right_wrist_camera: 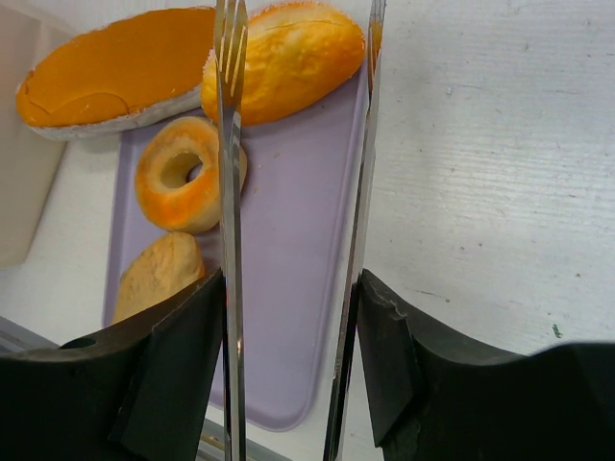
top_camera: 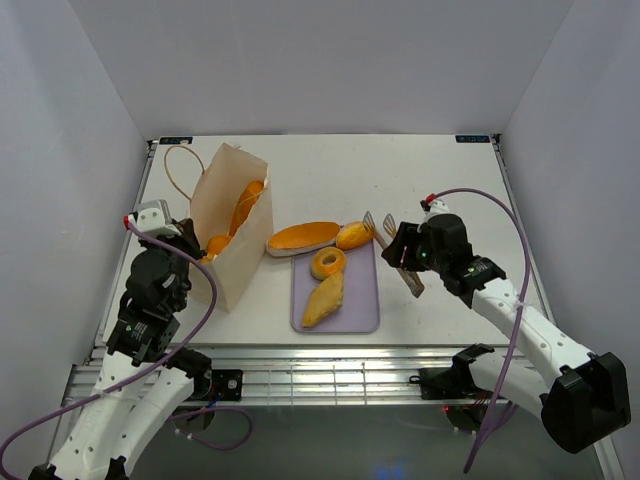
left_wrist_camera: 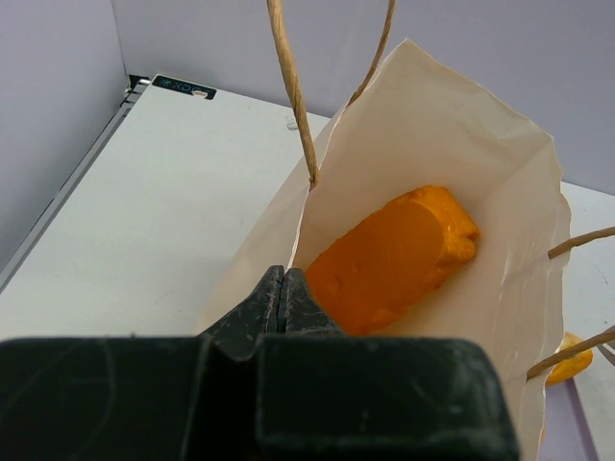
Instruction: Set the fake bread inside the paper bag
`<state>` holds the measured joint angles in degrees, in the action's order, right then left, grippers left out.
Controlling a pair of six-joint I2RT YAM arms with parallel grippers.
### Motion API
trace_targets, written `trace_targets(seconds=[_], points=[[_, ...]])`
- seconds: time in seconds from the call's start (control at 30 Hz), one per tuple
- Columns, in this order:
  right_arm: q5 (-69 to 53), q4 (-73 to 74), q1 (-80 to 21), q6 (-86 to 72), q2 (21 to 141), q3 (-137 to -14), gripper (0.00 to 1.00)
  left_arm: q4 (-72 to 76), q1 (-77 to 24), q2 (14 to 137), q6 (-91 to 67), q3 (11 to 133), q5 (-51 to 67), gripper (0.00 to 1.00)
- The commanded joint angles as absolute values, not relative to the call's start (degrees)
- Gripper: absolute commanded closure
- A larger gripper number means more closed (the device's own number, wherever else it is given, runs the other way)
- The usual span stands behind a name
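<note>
The paper bag stands upright at the left, and glossy orange fake bread lies inside it. My left gripper is shut on the bag's near rim, pinching the paper. On the lavender tray lie a ring and a turnover. A long flat loaf and a round bun rest across the tray's far edge. My right gripper is part open around silver tongs, whose spread tips sit on either side of the bun.
The bag's cord handles loop up above its mouth. White walls enclose the table on three sides. A metal rail runs along the near edge between the arm bases.
</note>
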<state>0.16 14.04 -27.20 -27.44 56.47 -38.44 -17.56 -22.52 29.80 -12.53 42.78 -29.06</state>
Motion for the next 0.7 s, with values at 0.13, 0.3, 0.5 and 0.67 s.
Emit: trace_targets(seconds=[0.13,0.3,0.5,0.67], points=[[-6.77,7.91,-23.38,-29.35,59.41,-39.37,0.39,-18.11,-22.76,29.53,-12.83,42.36,-27.60,1.00],[-9.66,6.24,-21.36,-30.06,60.99,-38.50,0.38,-18.11,-22.76,29.53,-12.83,42.36,-27.42,1.00],[-12.30,3.43,-20.04,-30.85,62.75,-37.53,0.38,-18.11,-22.76,29.88,-12.83,42.36,-27.16,1.00],[-12.57,2.81,-19.60,-31.46,64.95,-37.53,0.38,-18.11,-22.76,29.88,-12.83,42.45,-26.98,1.00]])
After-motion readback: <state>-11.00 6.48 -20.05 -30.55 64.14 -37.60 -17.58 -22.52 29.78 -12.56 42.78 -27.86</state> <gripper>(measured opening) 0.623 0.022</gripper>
